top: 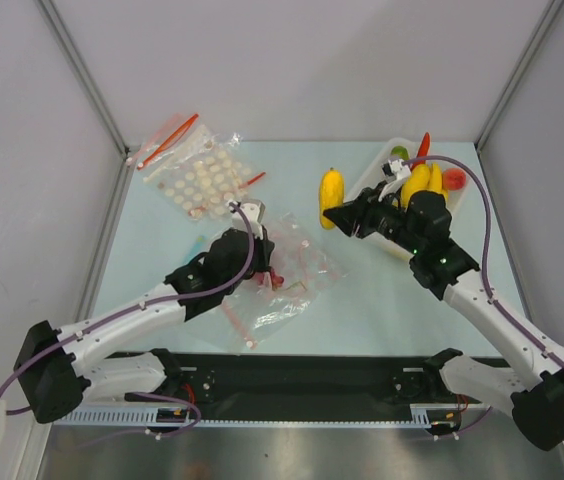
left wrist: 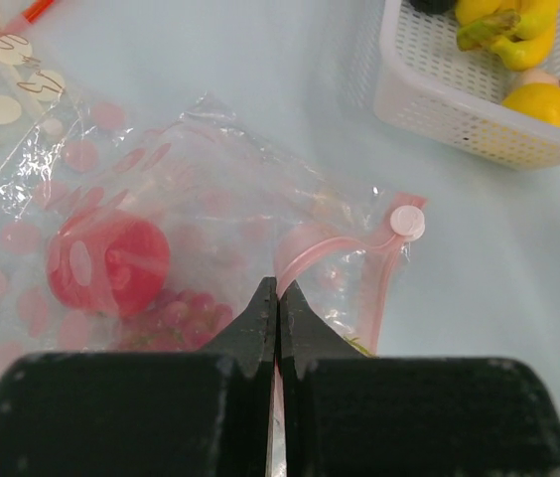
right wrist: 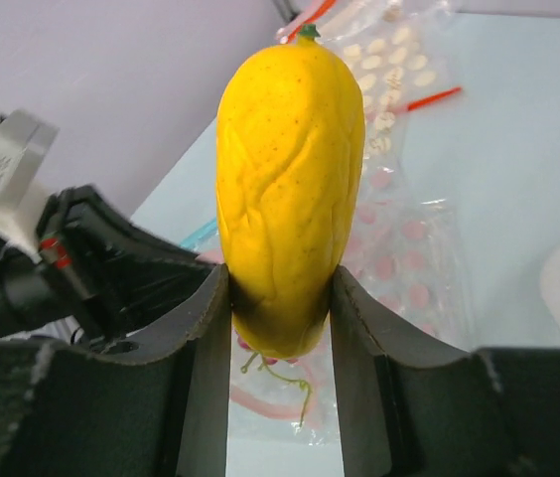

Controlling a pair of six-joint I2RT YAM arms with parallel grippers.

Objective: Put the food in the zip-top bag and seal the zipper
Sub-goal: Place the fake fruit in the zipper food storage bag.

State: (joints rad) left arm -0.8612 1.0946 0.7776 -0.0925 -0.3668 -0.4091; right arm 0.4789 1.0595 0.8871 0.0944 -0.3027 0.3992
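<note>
Mango: yellow, wrinkled skin, small green stem tip. Lower end clamped between the fingers of the right gripper, stem end pointing away from them.

Zip-top bag: crinkly clear plastic with pink dots, lying on the surface. Inside it are a red apple and purplish grapes, just beside each other.

Zipper: pink strip, bowed in an arc, pinched in the closed left gripper.

Bananas and red chili: in the white basket.

Left arm stretched over the zip-top bag, left gripper closed, seemingly pinching its zipper, right arm raised right of the bag, right gripper clamping a mango upright
</note>
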